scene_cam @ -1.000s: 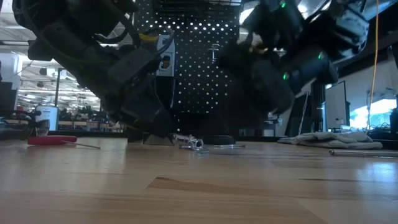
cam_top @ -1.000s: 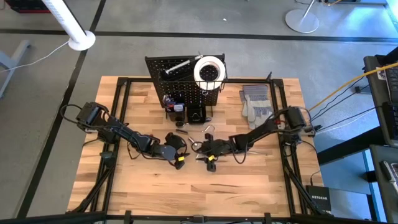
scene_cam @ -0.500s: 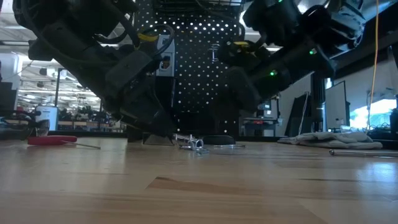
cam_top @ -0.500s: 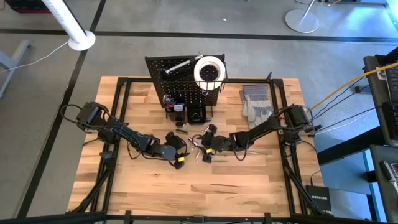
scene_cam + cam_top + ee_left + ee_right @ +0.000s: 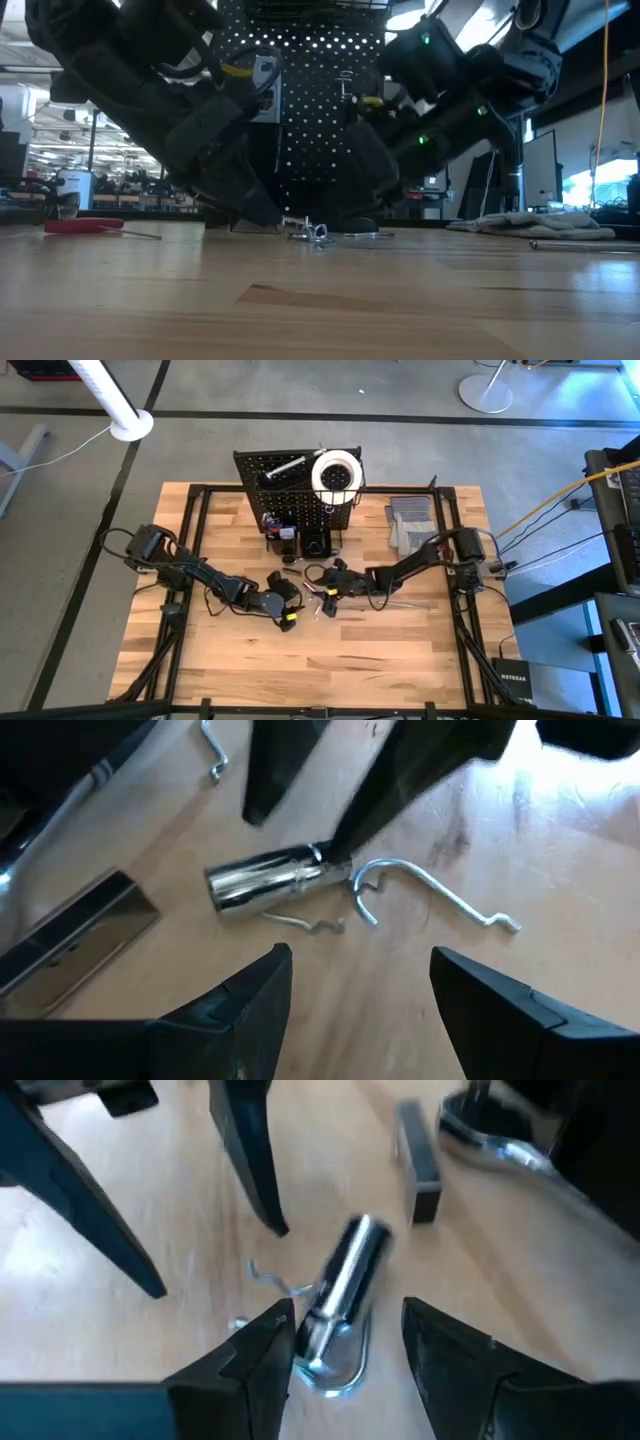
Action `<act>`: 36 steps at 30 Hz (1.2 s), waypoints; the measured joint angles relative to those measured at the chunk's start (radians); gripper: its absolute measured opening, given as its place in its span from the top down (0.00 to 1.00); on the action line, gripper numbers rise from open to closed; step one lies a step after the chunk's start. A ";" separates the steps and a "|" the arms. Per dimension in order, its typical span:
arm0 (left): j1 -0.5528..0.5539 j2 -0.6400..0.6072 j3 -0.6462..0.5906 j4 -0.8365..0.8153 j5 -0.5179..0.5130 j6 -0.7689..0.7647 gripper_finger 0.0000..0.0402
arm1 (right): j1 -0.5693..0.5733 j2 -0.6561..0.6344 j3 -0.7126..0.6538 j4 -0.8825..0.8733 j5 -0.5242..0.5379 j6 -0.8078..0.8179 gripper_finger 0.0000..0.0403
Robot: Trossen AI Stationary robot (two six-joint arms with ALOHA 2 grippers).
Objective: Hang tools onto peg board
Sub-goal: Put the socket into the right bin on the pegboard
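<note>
Now | silver metal tool [image 5: 262, 888] flat on table, axis toward peg board [image 5: 290, 485] | both tools released.

A workshop or robot lab. Bare concrete floor [image 5: 300, 435] surrounds the wooden bench [image 5: 400, 660]. At three o'clock stand monitors [image 5: 625, 560] and trailing cables [image 5: 545, 510].

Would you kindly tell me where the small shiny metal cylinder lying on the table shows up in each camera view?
High view: metal cylinder, centre of table, between both grippers.
Low view: cylinder on the tabletop, below the peg board.
Left wrist view: cylinder, picture centre, beside a bent wire hook.
Right wrist view: cylinder, just ahead of the fingers.
Shared landmark: the wire hook touching the cylinder.
</note>
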 joint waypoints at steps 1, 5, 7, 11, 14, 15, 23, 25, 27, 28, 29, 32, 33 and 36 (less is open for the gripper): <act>0.001 0.002 0.000 0.003 0.003 0.000 0.44 | 0.000 0.010 0.000 0.000 0.000 0.013 0.54; 0.011 0.002 0.000 -0.005 0.001 0.041 0.44 | 0.000 0.031 0.000 -0.006 0.000 0.034 0.54; 0.021 0.002 0.000 -0.004 -0.008 0.051 0.44 | 0.000 0.033 0.001 -0.008 0.000 0.033 0.54; 0.043 0.002 0.000 -0.008 -0.012 0.053 0.44 | 0.000 0.033 0.002 -0.023 -0.009 0.007 0.56; 0.054 0.002 0.000 -0.003 -0.011 0.055 0.44 | 0.000 0.033 0.002 -0.025 -0.009 -0.018 0.63; 0.056 0.002 0.000 -0.003 -0.011 0.057 0.44 | 0.000 0.033 0.002 -0.024 -0.009 -0.020 0.67; 0.034 0.002 0.000 -0.002 0.000 0.059 0.44 | 0.000 0.025 0.000 -0.015 -0.036 -0.048 0.80; 0.020 0.002 0.000 -0.007 0.001 0.059 0.44 | 0.000 0.005 -0.001 -0.023 -0.043 -0.048 0.80; 0.005 0.002 0.000 -0.022 0.000 0.052 0.44 | 0.001 -0.029 -0.002 -0.030 -0.043 -0.048 0.80; -0.002 0.002 0.000 -0.031 0.002 0.043 0.44 | 0.001 -0.048 -0.002 -0.036 -0.042 -0.051 0.80; -0.010 0.002 0.000 -0.041 0.003 0.028 0.44 | 0.002 -0.068 -0.001 -0.044 -0.038 -0.055 0.80; -0.036 -0.004 0.001 -0.096 0.013 -0.009 0.44 | 0.001 -0.136 0.000 -0.095 -0.015 -0.075 0.80; -0.044 -0.013 0.001 -0.124 0.014 -0.018 0.44 | 0.000 -0.160 0.000 -0.116 -0.004 -0.082 0.80; -0.062 -0.059 0.001 -0.221 0.020 -0.059 0.44 | 0.000 -0.240 0.000 -0.173 0.076 -0.124 0.80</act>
